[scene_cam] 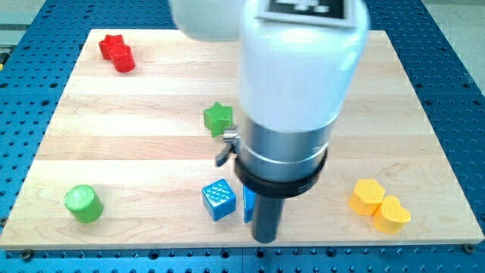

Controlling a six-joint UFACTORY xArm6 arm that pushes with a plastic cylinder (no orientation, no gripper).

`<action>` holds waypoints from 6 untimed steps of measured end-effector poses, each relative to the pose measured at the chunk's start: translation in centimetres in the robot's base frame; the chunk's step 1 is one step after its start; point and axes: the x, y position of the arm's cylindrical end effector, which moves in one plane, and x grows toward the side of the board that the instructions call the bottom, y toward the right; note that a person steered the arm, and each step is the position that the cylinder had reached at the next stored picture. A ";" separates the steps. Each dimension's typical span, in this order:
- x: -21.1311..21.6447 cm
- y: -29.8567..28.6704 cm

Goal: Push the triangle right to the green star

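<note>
The green star lies near the board's middle, just left of the arm's white body. A blue block, largely hidden behind the rod, shows as a thin sliver at the view's bottom; its shape cannot be made out. A blue cube sits just left of it. My tip is at the bottom of the dark rod, near the board's bottom edge, right beside the hidden blue block and below the green star.
Two red blocks sit together at the top left. A green cylinder stands at the bottom left. Two yellow blocks lie together at the bottom right. The arm's white body hides the board's upper middle.
</note>
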 end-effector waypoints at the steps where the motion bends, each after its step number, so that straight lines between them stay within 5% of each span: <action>1: -4.0 -1.1; 2: -8.2 -1.6; 4: -6.0 1.8; 6: -10.2 -0.8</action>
